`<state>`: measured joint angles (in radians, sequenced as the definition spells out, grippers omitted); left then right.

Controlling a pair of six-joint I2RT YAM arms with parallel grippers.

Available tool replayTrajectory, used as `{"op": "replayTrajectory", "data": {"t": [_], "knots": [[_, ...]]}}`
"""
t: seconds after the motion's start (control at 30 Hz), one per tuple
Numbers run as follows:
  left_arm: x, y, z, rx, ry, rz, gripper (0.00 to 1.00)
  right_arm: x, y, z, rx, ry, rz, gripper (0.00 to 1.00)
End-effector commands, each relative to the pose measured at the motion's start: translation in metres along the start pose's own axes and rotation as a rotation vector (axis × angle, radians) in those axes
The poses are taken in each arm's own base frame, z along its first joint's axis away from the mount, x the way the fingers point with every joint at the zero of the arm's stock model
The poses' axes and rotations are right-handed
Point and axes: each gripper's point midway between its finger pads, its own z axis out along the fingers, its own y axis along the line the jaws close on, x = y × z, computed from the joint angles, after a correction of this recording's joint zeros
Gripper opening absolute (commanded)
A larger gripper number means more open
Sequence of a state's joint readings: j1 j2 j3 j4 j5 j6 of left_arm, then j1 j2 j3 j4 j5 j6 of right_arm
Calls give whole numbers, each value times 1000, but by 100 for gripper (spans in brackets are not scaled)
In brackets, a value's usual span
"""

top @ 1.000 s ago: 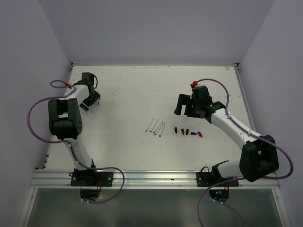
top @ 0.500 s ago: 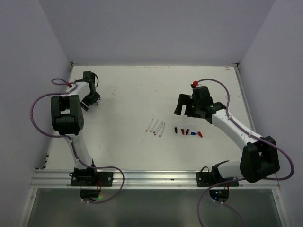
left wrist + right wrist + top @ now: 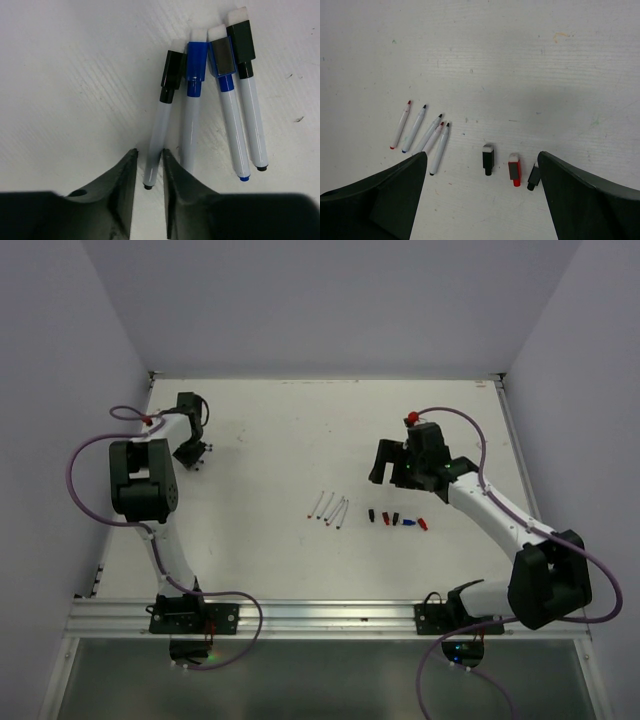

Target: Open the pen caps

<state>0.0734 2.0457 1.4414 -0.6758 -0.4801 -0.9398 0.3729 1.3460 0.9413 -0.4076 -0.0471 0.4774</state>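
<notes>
Left tool (image 3: 149, 160) lower now (astride pen (image 3: 159, 132))

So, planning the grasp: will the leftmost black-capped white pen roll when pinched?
Likely: the black-capped white pen looks round and smooth. Probably stiff, light plastic. Its cap seems to touch the neighbouring blue-capped pen, which may shift.

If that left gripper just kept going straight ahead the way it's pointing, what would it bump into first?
The leftmost black-capped pen: its bare end lies between the left gripper's open fingers. Height is unclear, so it might pass just above.
</notes>
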Motion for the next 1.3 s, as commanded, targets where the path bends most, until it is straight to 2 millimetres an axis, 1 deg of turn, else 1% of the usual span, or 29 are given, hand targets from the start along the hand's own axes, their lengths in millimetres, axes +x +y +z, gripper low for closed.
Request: {"op": "replayTrajectory", "data": {"t": [0.0,0.1,0.13,0.2,0.23,0.3,0.33,0.37,0.4,0.43,0.47,0.5,0.53,0.57,0.6,0.63,0.67,0.7,0.77,0.8,0.87,0.9,0.97,1.0,1.03,1.07,1.1,1.17,1.27], "knots": [[9,10,9,-20,10,28,29,-13,5,-12,-23,-65,-18,97],[13,13,11,-15,14,19,8,-14,5,-14,-19,-72,-22,97],[18,18,11,-27,21,18,0,-15,5,-15,-19,-77,-25,97],[16,25,4,-38,8,-12,0,-15,4,-15,-17,-78,-25,97],[21,33,3,-52,13,-13,0,-14,5,-14,-21,-76,-25,97],[15,41,-15,-33,-10,-49,0,-14,8,-14,-38,-69,-26,97],[21,51,-18,-39,-7,-43,0,-14,10,-14,-44,-68,-26,97],[19,51,-25,-11,-16,-54,0,-14,10,-14,-47,-68,-25,97],[9,50,-44,45,-49,-63,0,-14,11,-13,-52,-64,-25,97],[14,53,-52,64,-53,-44,0,-15,13,-13,-61,-64,-27,97],[3,46,-75,148,-95,-61,0,-13,14,-11,-65,-54,-31,97],[1,39,-88,210,-117,-1,0,-12,16,-11,-76,-42,-42,97],[12,25,-104,297,-125,61,0,-11,20,-12,-95,-22,-49,96],[7,2,-138,468,-156,72,0,-7,24,-9,-107,-4,-58,96],[26,-12,-157,572,-171,192,0,-6,27,-9,-121,0,-61,96],[35,-25,-178,684,-183,238,0,-7,32,-9,-142,2,-63,96],[42,-44,-215,872,-191,275,0,-5,38,-8,-154,7,-71,96],[66,-52,-233,959,-179,359,0,-8,43,-9,-164,-2,-80,95],[92,-65,-270,1134,-151,454,0,-8,53,-11,-179,-5,-106,95],[114,-67,-284,1191,-142,524,0,-5,63,-11,-190,-2,-123,94],[135,-71,-305,1274,-145,582,0,-11,78,-15,-231,-29,-121,93],[157,-69,-314,1314,-126,633,0,-10,88,-18,-279,-24,-102,92],[173,-66,-329,1385,-128,658,0,-22,103,-28,-352,-83,-71,90],[189,-65,-337,1432,-123,677,0,-22,112,-34,-401,-95,-68,88],[195,-63,-343,1454,-120,689,0,-30,119,-43,-453,-161,-66,88],[200,-63,-348,1475,-123,693,0,-32,123,-47,-477,-174,-44,85],[212,-60,-354,1491,-111,715,0,-30,127,-49,-506,-175,-42,84],[227,-58,-359,1506,-101,745,0,-30,132,-50,-527,-166,-36,82],[239,-55,-366,1522,-96,754,0,-28,137,-49,-556,-155,-12,82]]}}
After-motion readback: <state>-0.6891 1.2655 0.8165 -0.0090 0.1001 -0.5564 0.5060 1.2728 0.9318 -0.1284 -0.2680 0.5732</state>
